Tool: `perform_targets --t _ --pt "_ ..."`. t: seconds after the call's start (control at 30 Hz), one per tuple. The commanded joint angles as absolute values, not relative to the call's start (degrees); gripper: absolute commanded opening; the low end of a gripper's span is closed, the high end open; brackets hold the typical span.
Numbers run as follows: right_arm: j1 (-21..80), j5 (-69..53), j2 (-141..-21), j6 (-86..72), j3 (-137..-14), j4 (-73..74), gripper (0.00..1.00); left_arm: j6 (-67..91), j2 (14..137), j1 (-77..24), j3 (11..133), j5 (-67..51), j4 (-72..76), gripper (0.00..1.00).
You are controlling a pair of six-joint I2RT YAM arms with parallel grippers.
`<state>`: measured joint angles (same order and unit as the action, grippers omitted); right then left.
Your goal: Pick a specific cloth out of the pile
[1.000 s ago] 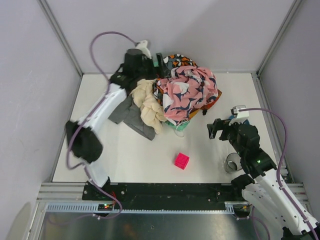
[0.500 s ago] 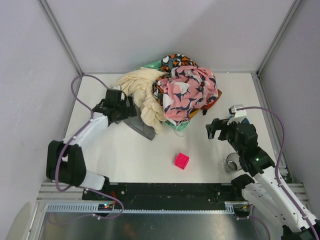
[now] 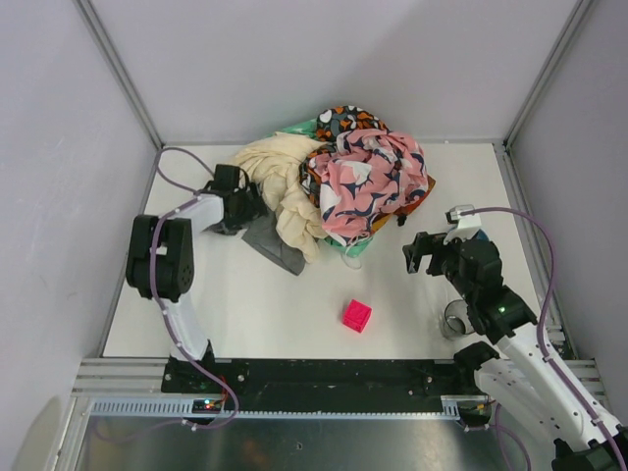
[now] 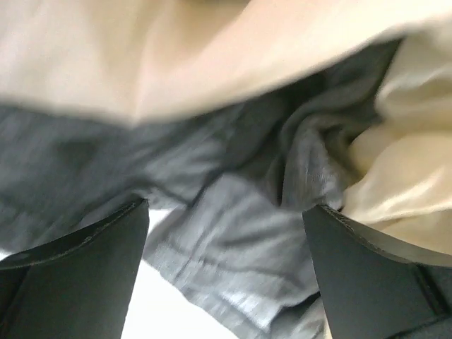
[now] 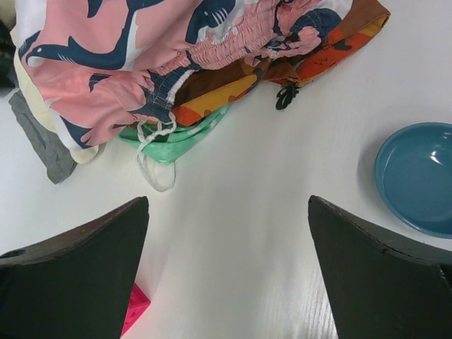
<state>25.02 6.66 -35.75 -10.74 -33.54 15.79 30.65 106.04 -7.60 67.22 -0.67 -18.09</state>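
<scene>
The grey cloth point(image 3: 272, 242) lies flat on the table at the left foot of the pile point(image 3: 365, 177), half under the cream cloth point(image 3: 280, 182). My left gripper point(image 3: 247, 208) is low at its left edge, open. In the left wrist view the grey cloth point(image 4: 233, 233) fills the gap of the left gripper point(image 4: 226, 282) between the two dark fingers point(image 4: 85, 268), with the cream cloth point(image 4: 212, 63) folded over it above. My right gripper point(image 3: 417, 253) hovers open over bare table to the right of the pile, holding nothing point(image 5: 226, 275).
A pink cube point(image 3: 357, 315) sits on the table in front of the pile. A blue bowl point(image 5: 417, 176) lies by the right gripper. The pink navy-print cloth point(image 5: 106, 63) tops the pile, with a mint green piece point(image 5: 176, 138) and its drawstring at the near edge.
My left arm has swung down from behind the pile to its left side, reaching the grey cloth. The cream cloth now lies spread at the back left. The right arm barely shifted.
</scene>
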Motion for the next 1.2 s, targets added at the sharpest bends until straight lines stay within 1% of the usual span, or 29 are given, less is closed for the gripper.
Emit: perform_targets --t 0.0,0.17,0.2,0.3,0.4,0.47,0.5,0.53,0.57,0.6,0.67,0.73,0.93,1.07,1.17 --pt "24.92 7.85 -35.80 -10.61 -33.64 14.80 0.99 32.83 111.00 -7.40 73.97 -4.67 -13.71 0.93" --pt "24.96 8.48 -36.13 -10.58 -33.62 14.85 0.99 33.27 113.42 -7.39 74.61 -7.23 -12.03 0.93" --pt "24.92 8.50 -36.26 -10.52 -33.64 14.72 0.99 33.24 113.84 -7.39 74.66 -7.97 -11.60 0.92" --pt "24.86 8.54 -36.73 -10.37 -33.66 14.53 0.99 33.37 115.10 -7.38 74.89 -10.06 -10.67 0.81" --pt "24.87 8.58 -37.08 -10.36 -33.66 14.51 0.99 33.69 116.21 -7.44 75.15 -12.39 -9.85 0.62" --pt "24.94 8.69 -37.00 -10.30 -33.62 14.52 1.00 34.13 116.74 -7.42 75.43 -14.00 -9.67 0.43" --pt "24.91 8.79 -36.96 -10.34 -33.64 14.56 0.99 34.34 116.78 -7.40 75.42 -14.60 -9.62 0.31" --pt "24.89 8.96 -36.80 -10.35 -33.65 14.71 0.99 34.48 116.48 -7.44 75.20 -15.03 -9.65 0.16" --pt "24.88 9.05 -36.68 -10.32 -33.66 14.78 0.99 34.60 115.63 -7.41 74.69 -14.99 -9.70 0.08" --pt "24.88 9.10 -36.53 -10.30 -33.66 14.82 0.99 34.57 114.24 -7.44 73.91 -14.57 -9.68 0.05" --pt "24.87 9.06 -36.16 -10.29 -33.64 14.87 0.99 34.28 109.97 -7.40 71.61 -12.72 -9.67 0.02" --pt "24.90 8.88 -35.74 -10.28 -33.66 14.86 0.99 34.04 103.89 -7.41 68.70 -10.25 -9.76 0.01" --pt "24.96 8.54 -34.08 -10.49 -33.66 15.04 0.99 34.58 79.71 -7.41 61.33 -4.18 -9.59 0.01" --pt "24.88 8.52 -33.16 -10.57 -33.66 15.14 0.99 34.45 68.13 -7.43 61.31 -3.02 -9.65 0.01" --pt "24.86 8.44 -32.68 -10.55 -33.65 15.01 0.99 34.18 63.73 -7.42 64.19 -6.62 -9.60 0.01"
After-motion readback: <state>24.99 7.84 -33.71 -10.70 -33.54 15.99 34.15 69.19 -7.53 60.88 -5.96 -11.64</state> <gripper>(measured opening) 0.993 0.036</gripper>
